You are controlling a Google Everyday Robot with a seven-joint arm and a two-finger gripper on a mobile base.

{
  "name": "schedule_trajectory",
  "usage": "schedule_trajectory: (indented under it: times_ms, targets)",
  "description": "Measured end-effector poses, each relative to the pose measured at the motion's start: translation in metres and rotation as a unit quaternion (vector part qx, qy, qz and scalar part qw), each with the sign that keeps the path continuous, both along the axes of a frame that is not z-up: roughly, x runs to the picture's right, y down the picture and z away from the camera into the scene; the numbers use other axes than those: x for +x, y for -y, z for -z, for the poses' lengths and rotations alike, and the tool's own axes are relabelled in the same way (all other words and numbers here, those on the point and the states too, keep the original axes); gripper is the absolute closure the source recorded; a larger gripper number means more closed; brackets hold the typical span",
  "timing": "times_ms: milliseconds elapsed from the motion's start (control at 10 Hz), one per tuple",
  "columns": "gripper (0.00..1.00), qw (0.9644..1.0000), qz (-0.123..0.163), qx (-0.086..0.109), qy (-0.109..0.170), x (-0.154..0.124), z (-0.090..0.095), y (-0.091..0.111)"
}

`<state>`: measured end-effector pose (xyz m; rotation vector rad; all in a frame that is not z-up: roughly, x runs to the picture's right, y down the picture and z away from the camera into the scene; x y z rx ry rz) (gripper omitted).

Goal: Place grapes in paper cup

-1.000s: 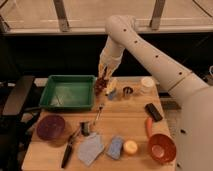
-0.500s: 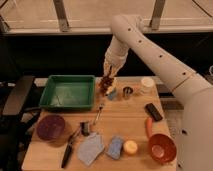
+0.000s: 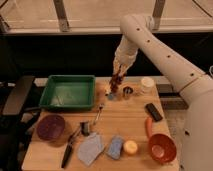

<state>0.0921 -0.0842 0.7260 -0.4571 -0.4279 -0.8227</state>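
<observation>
My gripper point(image 3: 118, 75) hangs from the white arm over the back middle of the wooden table. It is shut on the grapes point(image 3: 116, 86), a small dark red bunch that dangles just below the fingers, above the table. The paper cup point(image 3: 147, 84), off-white and upright, stands at the back right, to the right of the gripper. A small dark metal cup point(image 3: 128, 91) stands between the grapes and the paper cup.
A green tray point(image 3: 67, 92) sits at the back left and a purple bowl point(image 3: 50, 127) at the front left. An orange bowl point(image 3: 161, 147), a carrot-like thing point(image 3: 149, 125) and a black block point(image 3: 153, 111) are on the right. A grey cloth point(image 3: 90, 148), blue sponge point(image 3: 115, 146) and utensils lie in front.
My gripper has moved to the right with the grapes, away from the green tray's corner and closer to the metal cup and paper cup.
</observation>
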Motion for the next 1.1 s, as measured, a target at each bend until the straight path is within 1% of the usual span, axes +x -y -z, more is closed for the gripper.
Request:
schedule_trajectory:
  times_ms: [300,400,700,800,1100]
  targets:
    - [1.00,0.9994,-0.014,0.013,-0.029,0.026,0.000,0.009]
    - [1.00,0.9988,-0.021,0.018,-0.040,0.039,-0.001,0.012]
    - [1.00,0.9970,-0.040,0.024,-0.061,0.066,-0.004,0.018]
    - [1.00,0.9969,-0.042,0.021,-0.063,0.070,-0.003,0.017]
    - [1.00,0.9970,-0.041,0.021,-0.062,0.067,-0.004,0.017]
